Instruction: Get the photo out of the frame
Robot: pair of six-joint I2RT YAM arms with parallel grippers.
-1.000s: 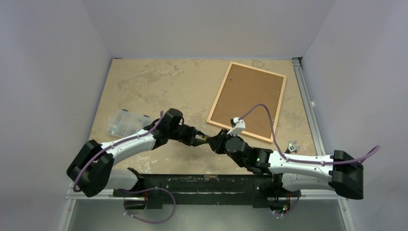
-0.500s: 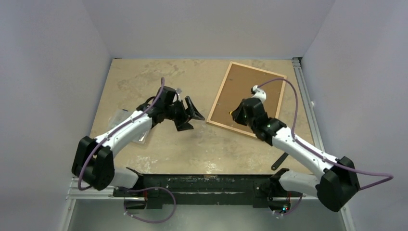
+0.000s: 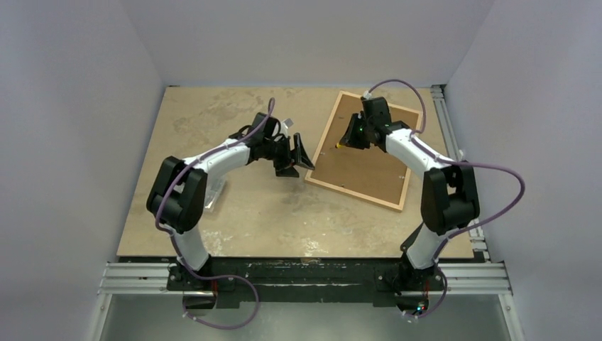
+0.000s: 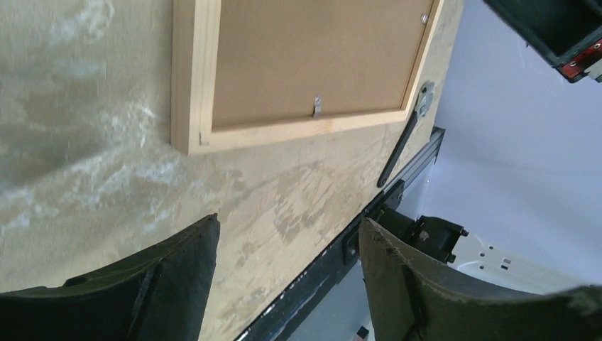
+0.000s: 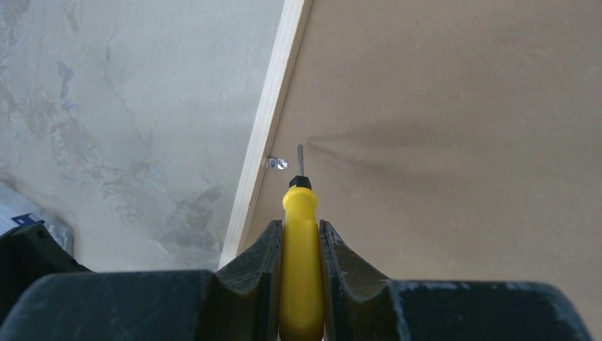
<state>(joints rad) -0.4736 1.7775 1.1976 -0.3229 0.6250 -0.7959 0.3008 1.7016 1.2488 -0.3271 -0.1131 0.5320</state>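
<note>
your right gripper [image 5: 300, 229] is clamped on a yellow screwdriver [image 5: 299, 206], tip over the backing board [image 5: 461, 142] by a clip [image 5: 277, 163]. frame [image 3: 355, 194] lies far right, back up. left gripper [image 3: 294, 160] is spread wide just left of it.

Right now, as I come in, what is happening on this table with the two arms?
The frame lies face down on the table, its brown backing board up, so the photo is hidden. The right gripper is shut on a yellow-handled screwdriver, whose tip points at a small metal clip on the frame's edge. The left gripper is open and empty above the bare table beside the frame. The backing is not yet off.
</note>
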